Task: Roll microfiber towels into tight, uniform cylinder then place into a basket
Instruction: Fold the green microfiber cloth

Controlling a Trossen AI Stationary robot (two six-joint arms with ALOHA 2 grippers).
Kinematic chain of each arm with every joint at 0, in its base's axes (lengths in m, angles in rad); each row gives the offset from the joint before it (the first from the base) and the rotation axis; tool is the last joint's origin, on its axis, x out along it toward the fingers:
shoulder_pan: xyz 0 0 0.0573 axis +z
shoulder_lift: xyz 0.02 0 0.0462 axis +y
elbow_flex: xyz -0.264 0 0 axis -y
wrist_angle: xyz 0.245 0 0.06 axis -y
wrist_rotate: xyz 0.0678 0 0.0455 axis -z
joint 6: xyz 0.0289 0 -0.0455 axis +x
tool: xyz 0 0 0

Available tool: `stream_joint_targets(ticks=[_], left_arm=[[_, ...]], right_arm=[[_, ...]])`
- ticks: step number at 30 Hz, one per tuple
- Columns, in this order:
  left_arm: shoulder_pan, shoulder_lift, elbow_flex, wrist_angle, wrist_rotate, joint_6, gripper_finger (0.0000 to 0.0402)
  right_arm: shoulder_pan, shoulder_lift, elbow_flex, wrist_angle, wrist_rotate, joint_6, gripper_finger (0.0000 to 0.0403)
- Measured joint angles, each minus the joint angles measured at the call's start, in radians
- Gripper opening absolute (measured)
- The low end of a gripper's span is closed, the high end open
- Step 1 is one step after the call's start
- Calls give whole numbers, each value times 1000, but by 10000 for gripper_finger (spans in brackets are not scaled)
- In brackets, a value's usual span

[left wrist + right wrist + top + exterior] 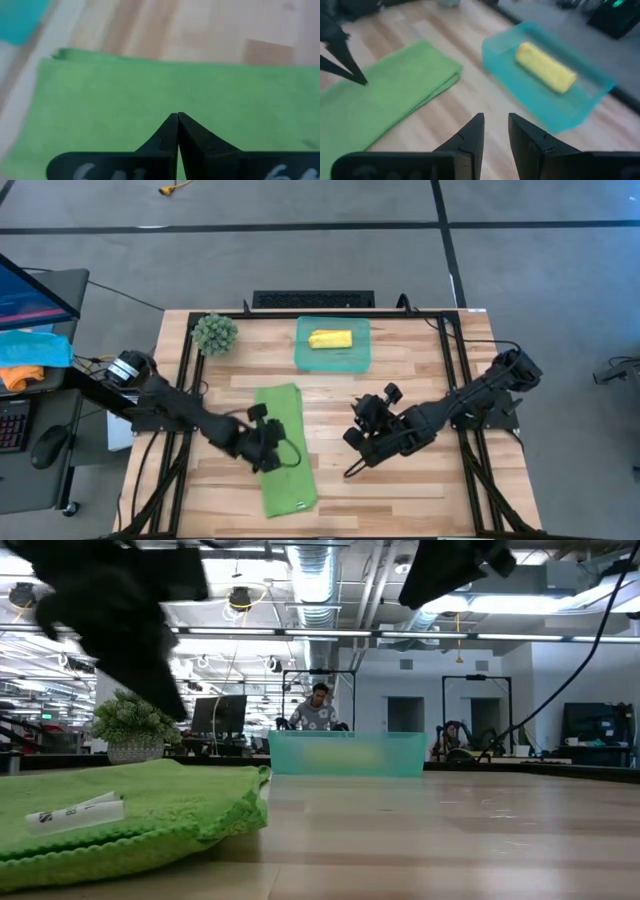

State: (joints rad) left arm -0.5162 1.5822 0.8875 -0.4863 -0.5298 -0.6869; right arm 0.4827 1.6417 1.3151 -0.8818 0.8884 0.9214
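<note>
The light green microfiber towel lies folded into a long strip on the wooden table, left of the middle, its white label at the near end. My left gripper is shut with its fingertips together and points down over the strip's middle, apparently just clear of the cloth. The yellow towel lies rolled up inside the teal basket at the far middle. My right gripper hangs open over bare wood right of the strip, with nothing between its fingers.
A green potted plant sits at the table's far left corner. Blue and orange cloths lie on a side desk beyond the left edge. Bare wood stretches between the strip and the basket. A person sits in the room behind.
</note>
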Motion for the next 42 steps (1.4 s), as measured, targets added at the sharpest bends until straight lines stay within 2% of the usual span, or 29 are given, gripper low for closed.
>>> stream_joint_targets(ticks=[3,10,16,22,28,36,42], left_arm=[[-84,0,0,-10,-31,-89,0],[-219,0,0,-49,-102,-233,0],[-257,0,0,-175,-117,-378,0],[-268,0,0,-292,-114,-503,0],[-269,0,0,-311,-111,-529,0],[-270,0,0,-309,-110,-526,0],[-267,0,0,-309,-111,-495,0]], right_arm=[[-22,0,-5,83,-93,-72,111],[-78,1,-61,421,-235,-338,111],[-129,6,-122,645,-326,-443,111],[-167,114,-122,836,-382,-558,111],[-218,225,-40,866,-490,-621,111],[-226,361,41,871,-525,-708,111],[-237,441,81,867,-576,-713,111]])
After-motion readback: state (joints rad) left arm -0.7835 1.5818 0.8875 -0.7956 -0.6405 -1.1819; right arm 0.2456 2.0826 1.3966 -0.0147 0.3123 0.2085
